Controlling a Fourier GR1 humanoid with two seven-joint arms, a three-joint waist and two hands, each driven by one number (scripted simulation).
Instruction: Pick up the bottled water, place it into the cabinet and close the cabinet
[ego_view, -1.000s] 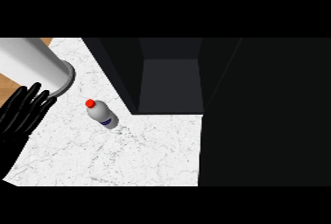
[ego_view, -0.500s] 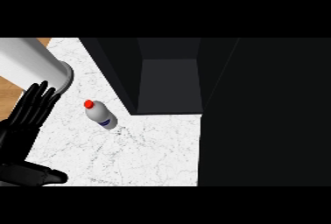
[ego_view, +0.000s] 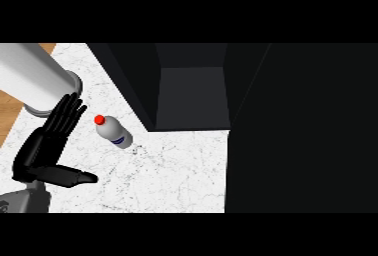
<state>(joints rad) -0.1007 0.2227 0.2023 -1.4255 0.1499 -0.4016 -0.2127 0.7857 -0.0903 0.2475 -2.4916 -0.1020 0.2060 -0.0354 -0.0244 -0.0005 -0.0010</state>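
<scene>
The water bottle (ego_view: 115, 133), white with a red cap and a blue label, stands on the white marbled counter (ego_view: 170, 170) and tilts toward the upper left as seen from above. My left hand (ego_view: 40, 150) is just left of it, open, its straight fingers (ego_view: 66, 112) pointing up and its thumb (ego_view: 74, 176) stretched right below the bottle. A narrow gap separates hand and bottle. The black cabinet (ego_view: 192, 95) stands open to the bottle's right, with a dark grey inside. My right hand does not show.
A large pale grey cylinder (ego_view: 33, 80) lies at the upper left, right above my fingertips. A wide black panel (ego_view: 303, 130) fills the right side, beside the cabinet's opening. Wooden floor (ego_view: 11, 122) shows past the counter's left edge.
My left hand has moved right and up onto the counter, closing in on the bottle; its thumb and wrist have come into view. The bottle has not moved.
</scene>
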